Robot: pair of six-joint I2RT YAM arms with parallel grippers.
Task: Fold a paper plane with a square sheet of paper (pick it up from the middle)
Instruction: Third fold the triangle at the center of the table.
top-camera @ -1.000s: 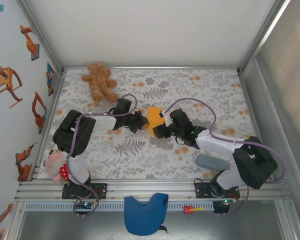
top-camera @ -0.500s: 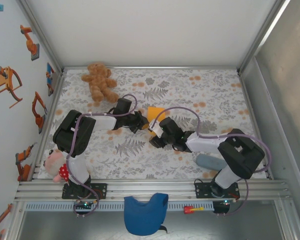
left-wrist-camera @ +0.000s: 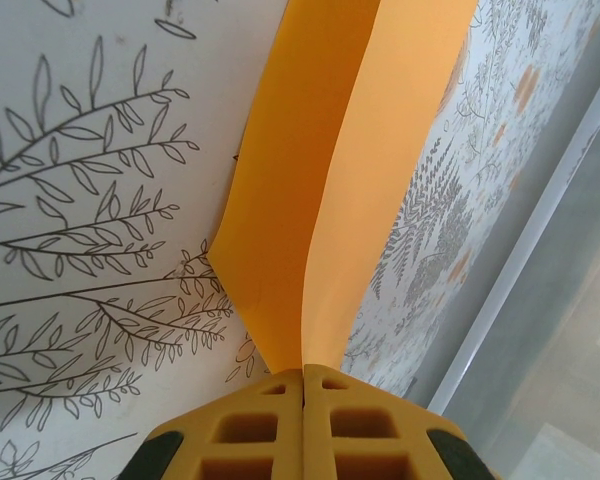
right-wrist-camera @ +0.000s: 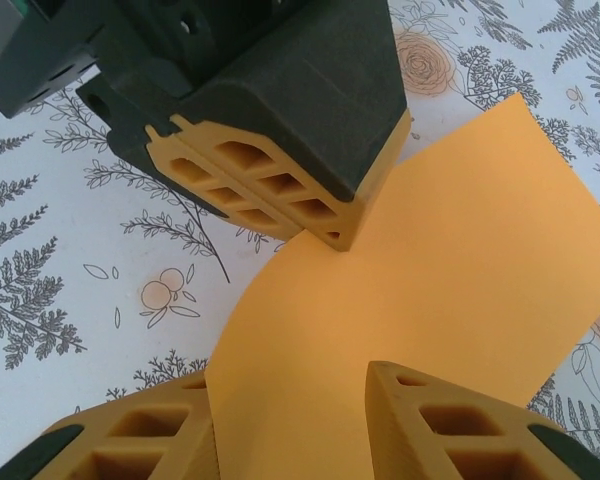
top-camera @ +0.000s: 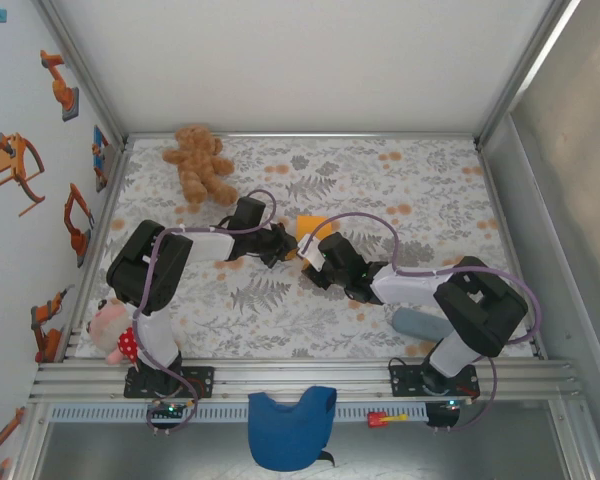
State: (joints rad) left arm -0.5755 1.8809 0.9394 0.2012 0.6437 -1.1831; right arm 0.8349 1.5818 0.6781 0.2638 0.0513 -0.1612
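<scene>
The square sheet of paper [top-camera: 313,226] is bright orange and stands bent up off the floral table, between the two arms. My left gripper [top-camera: 286,243] is shut on its left edge. In the left wrist view the sheet [left-wrist-camera: 320,180] rises from the closed pads [left-wrist-camera: 305,378] as a V-shaped bend. In the right wrist view the sheet [right-wrist-camera: 430,290] curves down between my right gripper [right-wrist-camera: 288,385] fingers, which stand apart on either side of its near edge. The left gripper [right-wrist-camera: 335,238] pinches the far edge there. My right gripper [top-camera: 313,262] sits just in front of the sheet.
A brown teddy bear [top-camera: 200,165] lies at the back left. A pink doll [top-camera: 110,330] sits by the left arm's base and a grey object [top-camera: 425,323] by the right arm. A blue cloth [top-camera: 290,425] hangs over the front rail.
My right gripper has shifted left and nearer along the sheet's front, and its jaws have narrowed. The left gripper has kept still, shut on the sheet.
</scene>
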